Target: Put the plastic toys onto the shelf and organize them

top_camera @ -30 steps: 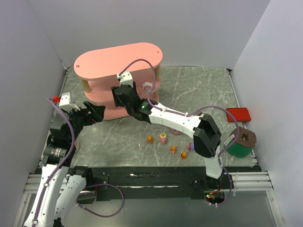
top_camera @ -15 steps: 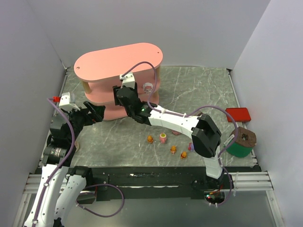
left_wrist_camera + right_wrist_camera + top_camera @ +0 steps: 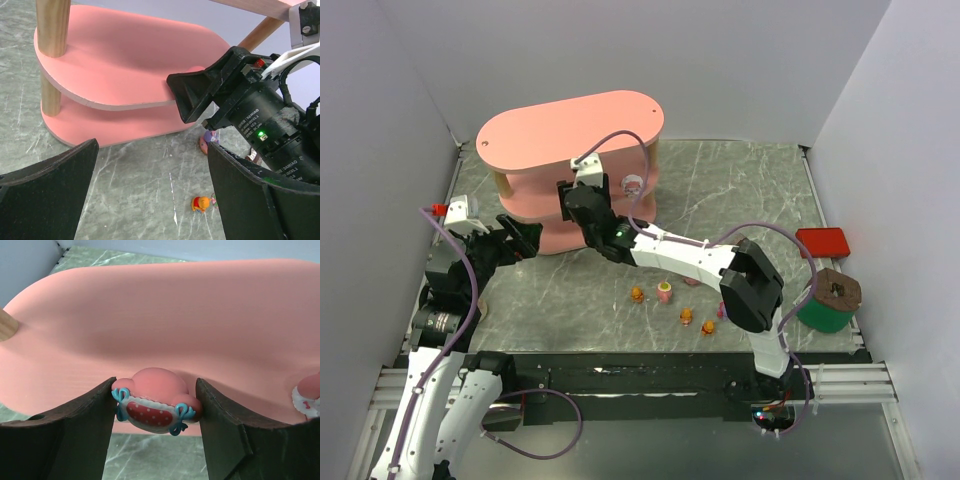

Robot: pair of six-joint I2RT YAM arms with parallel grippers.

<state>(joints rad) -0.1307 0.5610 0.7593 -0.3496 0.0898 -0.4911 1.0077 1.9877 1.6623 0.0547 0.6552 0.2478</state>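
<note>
1. Closest to the arm bases, loose plastic toys dot the marbled table (image 3: 745,190): orange bears (image 3: 687,317), one upright pink-white figure (image 3: 665,291), and a purple one (image 3: 722,312) half hidden behind the right arm's elbow.
2. At the right edge lie a red flat box (image 3: 822,242) and a green tub (image 3: 825,316) with something brown on top, both well apart from the toys.
3. The left gripper (image 3: 151,146) hovers high by the shelf's near left end. Its jaws are wide apart with nothing between them, and the right wrist blocks its view.
4. The right arm stretches diagonally over the loose toys to the shelf (image 3: 570,135).
5. The right gripper (image 3: 155,386) is clamped on a pink-white toy (image 3: 152,410) at the middle tier's front edge.
6. Another pink-white toy (image 3: 307,397) stands on that tier, further right and apart.
</note>
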